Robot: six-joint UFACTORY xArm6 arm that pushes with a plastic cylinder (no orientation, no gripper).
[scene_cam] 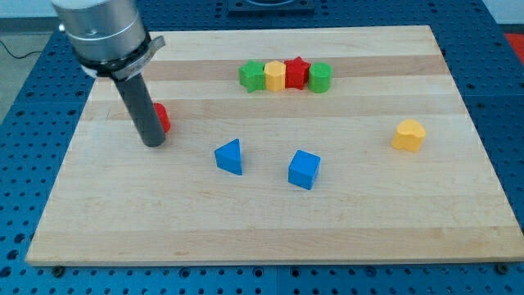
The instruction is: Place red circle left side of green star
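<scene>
The red circle sits at the view's left on the wooden board, partly hidden behind my rod. My tip rests on the board just left of and below the red circle, touching or nearly touching it. The green star is at the left end of a row near the view's top, well to the right of the red circle.
The row continues rightwards with a yellow block, a red star and a green circle. A blue triangle and a blue cube lie mid-board. A yellow heart-like block sits at the right.
</scene>
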